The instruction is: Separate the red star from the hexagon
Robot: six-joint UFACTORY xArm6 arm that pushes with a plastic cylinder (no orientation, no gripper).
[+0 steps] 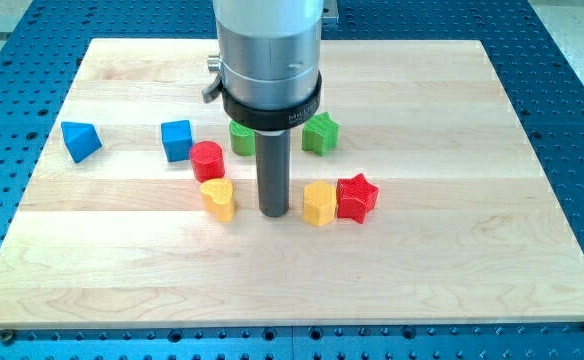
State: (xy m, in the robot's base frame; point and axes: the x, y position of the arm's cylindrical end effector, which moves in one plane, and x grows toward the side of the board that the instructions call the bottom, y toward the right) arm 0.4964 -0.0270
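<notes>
Near the board's middle, my tip rests on the wood between the yellow heart at its left and the yellow hexagon at its right, apart from both. No jaws exist on this rod. The red star touches the hexagon's right side. A red cylinder stands just above the heart. A green star, a partly hidden green block, a blue cube and a blue wedge lie toward the view's top.

red star, touching yellow hexagon
</notes>
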